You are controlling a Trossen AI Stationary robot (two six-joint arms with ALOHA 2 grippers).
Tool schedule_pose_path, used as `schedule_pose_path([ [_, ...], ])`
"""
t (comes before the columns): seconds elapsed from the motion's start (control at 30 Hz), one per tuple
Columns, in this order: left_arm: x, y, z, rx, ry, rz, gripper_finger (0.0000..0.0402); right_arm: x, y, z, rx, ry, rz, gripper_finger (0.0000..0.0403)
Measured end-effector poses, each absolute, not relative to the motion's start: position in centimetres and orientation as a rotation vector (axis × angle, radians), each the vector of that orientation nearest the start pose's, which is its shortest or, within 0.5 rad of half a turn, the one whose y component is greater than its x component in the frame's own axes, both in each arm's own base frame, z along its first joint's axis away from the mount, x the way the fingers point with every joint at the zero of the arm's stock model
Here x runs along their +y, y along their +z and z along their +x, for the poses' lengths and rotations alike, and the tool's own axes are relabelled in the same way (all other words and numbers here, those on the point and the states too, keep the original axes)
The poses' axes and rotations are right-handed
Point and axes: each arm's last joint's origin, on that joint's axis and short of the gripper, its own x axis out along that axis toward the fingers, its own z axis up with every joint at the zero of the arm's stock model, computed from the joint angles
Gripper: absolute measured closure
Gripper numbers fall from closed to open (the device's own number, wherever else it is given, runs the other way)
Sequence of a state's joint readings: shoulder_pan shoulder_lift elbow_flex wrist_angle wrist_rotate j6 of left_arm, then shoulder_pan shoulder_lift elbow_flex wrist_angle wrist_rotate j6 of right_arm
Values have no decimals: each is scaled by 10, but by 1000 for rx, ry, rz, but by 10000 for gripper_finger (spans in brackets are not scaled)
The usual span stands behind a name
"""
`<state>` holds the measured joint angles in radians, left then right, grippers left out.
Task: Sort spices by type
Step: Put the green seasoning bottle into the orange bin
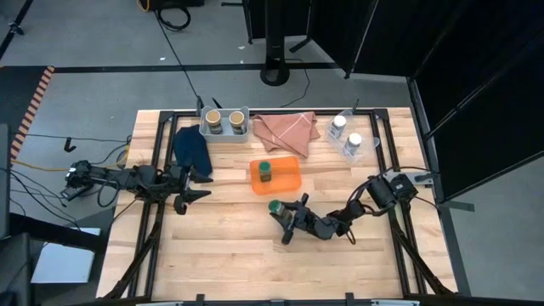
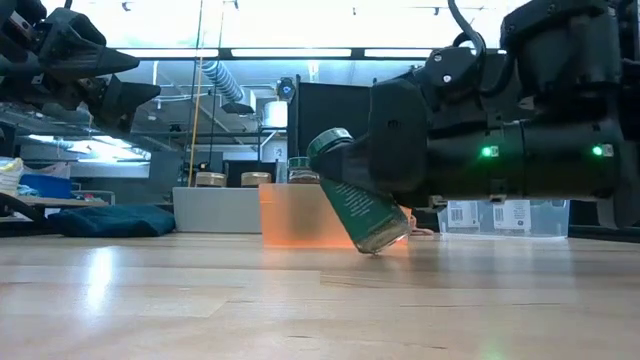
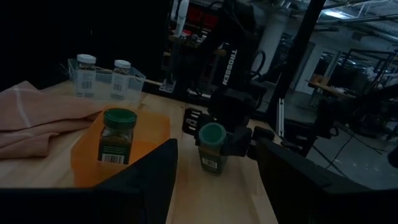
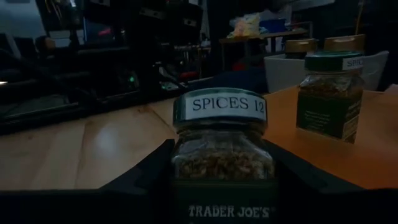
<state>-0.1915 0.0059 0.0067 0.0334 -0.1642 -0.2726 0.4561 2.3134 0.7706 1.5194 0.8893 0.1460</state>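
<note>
Right gripper clamped on tilted green jar, bottom edge near table; could scrape, twist loose short of tray.

You can see a right gripper finger in low view, in front of tilted green-capped jar. Jar's label cut off at right wrist picture's bottom edge. White-capped jars: labels too small to read from above.

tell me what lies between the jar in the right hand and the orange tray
Nothing: the high view shows only bare wood between the green-capped jar held in the right hand and the orange tray.
</note>
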Motion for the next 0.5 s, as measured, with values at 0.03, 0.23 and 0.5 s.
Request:
schedule_pose_path([
  [0.03,-14,169,96,-30,-32,-278,178,136,53,325,-18,-434,126,202],
  [0.23,-14,168,96,-29,-31,-278,178,138,52,324,-19,-452,122,188],
  [0.5,-14,168,96,-29,-31,-274,178,139,48,322,6,-452,99,114],
])
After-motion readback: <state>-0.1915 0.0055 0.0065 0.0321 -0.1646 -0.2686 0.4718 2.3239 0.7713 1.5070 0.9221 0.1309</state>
